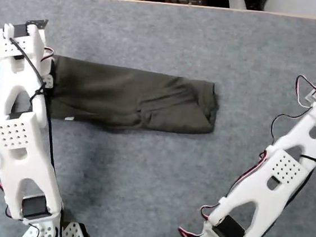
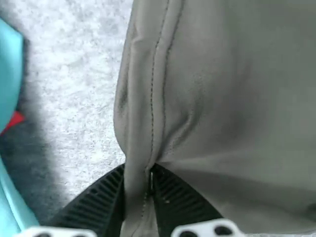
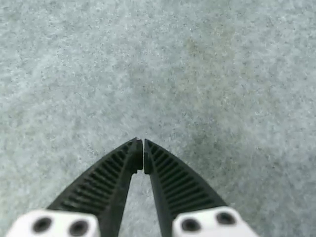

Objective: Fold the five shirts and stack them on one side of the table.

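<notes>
Lift slowly with left tool [image 2: 150, 174] clamped on olive shirt [image 2: 222, 98] seam, pulling cloth ahead taut; right tool [image 3: 143, 144] pinched shut, empty.

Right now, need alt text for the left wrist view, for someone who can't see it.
The left gripper is shut on the stitched edge of the olive shirt, seen close up. Past that edge lies the grey table, then a teal cloth with a small red patch.
</notes>
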Tool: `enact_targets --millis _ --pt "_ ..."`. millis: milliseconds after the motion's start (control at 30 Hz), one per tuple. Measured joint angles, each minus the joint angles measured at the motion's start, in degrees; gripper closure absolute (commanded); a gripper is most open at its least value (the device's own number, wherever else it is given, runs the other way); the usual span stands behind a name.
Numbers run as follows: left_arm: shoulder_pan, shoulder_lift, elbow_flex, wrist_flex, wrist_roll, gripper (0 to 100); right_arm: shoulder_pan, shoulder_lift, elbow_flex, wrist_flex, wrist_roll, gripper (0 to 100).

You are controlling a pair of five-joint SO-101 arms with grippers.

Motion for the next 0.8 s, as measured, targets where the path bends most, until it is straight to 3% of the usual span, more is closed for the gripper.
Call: enact_targets --millis 133,300,800 --pt "1.67 0.0 0.0 0.0 0.0 97 0.0 0.0 0.0 0.0 0.0 98.4" --pt "9.32 0.0 -1.49 0.0 0.0 97 0.0 0.0 0.0 0.0 0.0 98.4" --pt "42.73 0.0 -13.89 0.0 0.0 97 0.09 0.0 0.0 -0.97 0.0 98.4"
